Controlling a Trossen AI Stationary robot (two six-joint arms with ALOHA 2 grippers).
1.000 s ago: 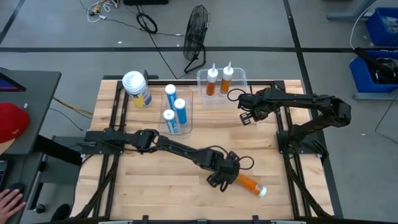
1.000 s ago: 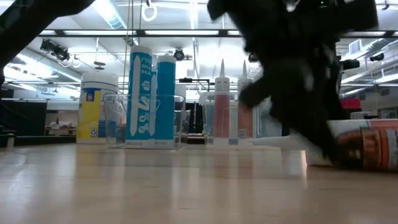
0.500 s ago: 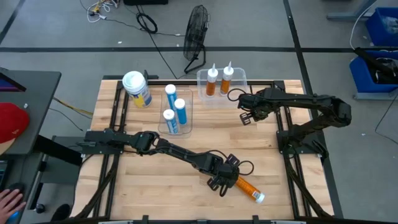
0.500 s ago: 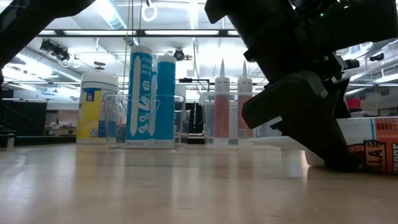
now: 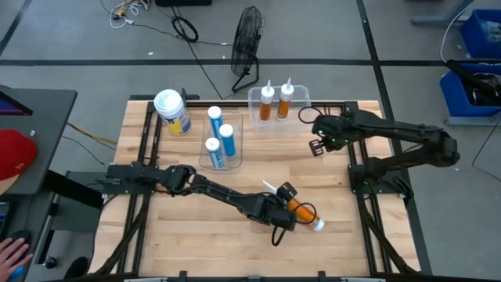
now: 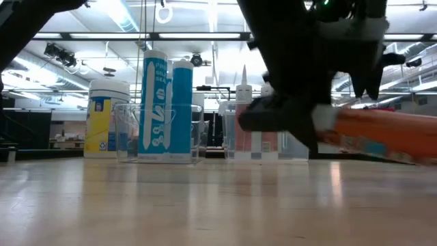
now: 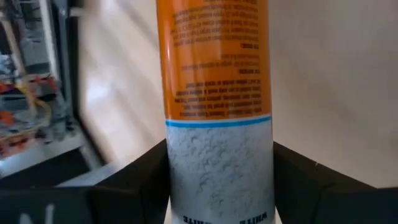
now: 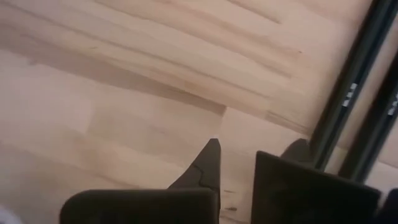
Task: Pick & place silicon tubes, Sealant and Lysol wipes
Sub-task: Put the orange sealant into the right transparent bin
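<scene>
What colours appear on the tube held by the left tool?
Orange above a thin blue line, then speckled grey-white on the sealant tube; clearest in the left wrist view.

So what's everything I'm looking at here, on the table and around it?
Wipes canister: one, yellow and blue with a white lid, far left of the table.
Blue tubes: three, white caps, upright in a clear bin beside the canister.
Orange tubes: two, white nozzles, upright in a second clear bin at the far edge.
Orange sealant tube: one, white end, lifted above the near side of the table.
Table: one, pale wood.
Fan: one, black, on the floor beyond the table.
Left end effector: clamped on the orange sealant tube.
Right end effector: shut, holding nothing, over the table's right side.
</scene>
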